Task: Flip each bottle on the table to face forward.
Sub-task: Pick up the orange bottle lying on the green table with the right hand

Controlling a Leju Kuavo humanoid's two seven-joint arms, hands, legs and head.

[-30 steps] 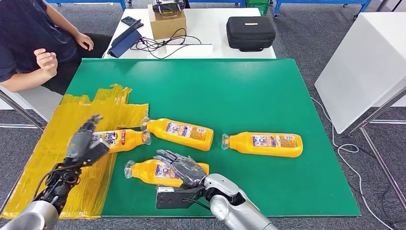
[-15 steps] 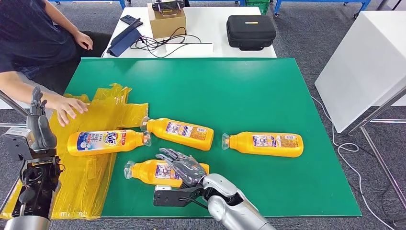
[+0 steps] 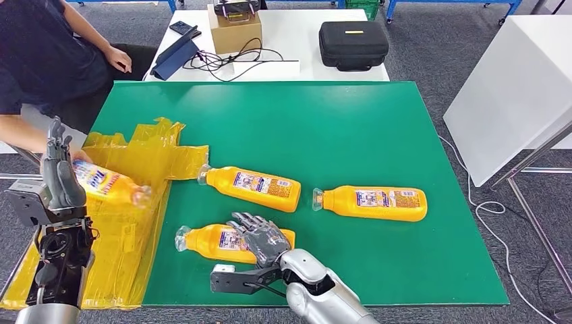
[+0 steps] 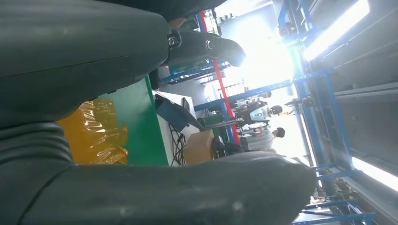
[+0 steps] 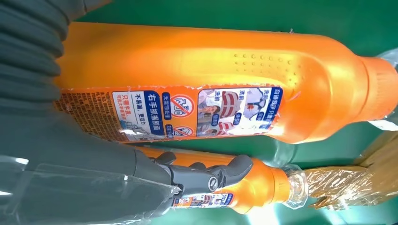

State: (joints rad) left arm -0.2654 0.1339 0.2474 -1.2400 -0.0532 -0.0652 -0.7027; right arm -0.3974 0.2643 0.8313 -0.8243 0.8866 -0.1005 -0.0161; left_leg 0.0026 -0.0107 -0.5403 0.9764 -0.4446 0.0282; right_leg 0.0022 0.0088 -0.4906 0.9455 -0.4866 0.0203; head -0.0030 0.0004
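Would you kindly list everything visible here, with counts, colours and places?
bottles: four, orange; three lying on the table, one held by the person over the yellow film, by the left hand
table: one, green
yellow film: one sheet, crumpled, table's left side
white table: one, behind
black case: one, on white table
cardboard box: one, brown, on white table
person: one, dark clothes, far left
left hand: grey, raised, left edge
right hand: grey, on the nearest bottle
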